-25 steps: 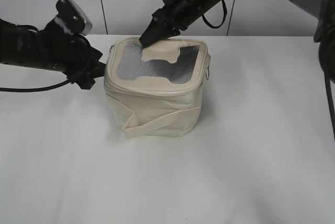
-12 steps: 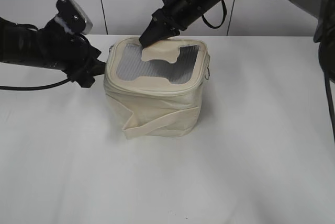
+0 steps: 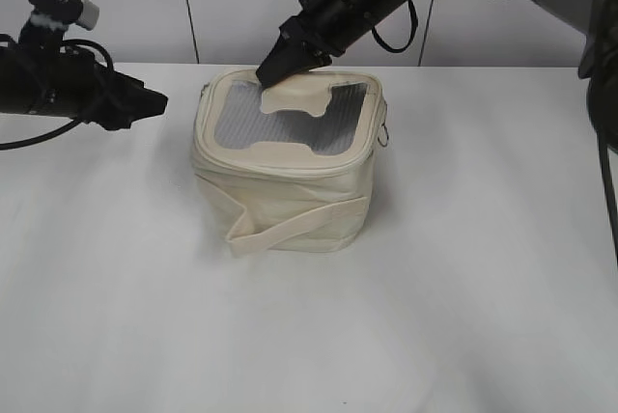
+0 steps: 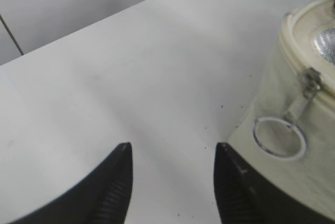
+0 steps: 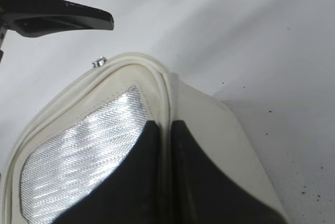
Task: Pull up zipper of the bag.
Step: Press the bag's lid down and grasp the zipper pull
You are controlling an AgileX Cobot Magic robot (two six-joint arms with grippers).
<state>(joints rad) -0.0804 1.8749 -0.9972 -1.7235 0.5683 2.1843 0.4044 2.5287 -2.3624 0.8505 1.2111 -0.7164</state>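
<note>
White table [image 3: 454,268], grey wall panels behind.
L gripper [image 3: 154,101]: well left of bag, apart from it, jaws open, nothing held. Same jaws in L wrist view [image 4: 172,153], over bare table.
Bag [image 3: 285,177]: upright at table centre, lid up, strap across front.
Zipper [image 4: 306,72]: runs round lid rim; slider w/ ring pull [image 4: 279,138] hanging on bag's left side.
R gripper [image 3: 270,68]: at lid's rear-left corner, jaws closed, pinching lid rim [image 5: 167,124].
</note>
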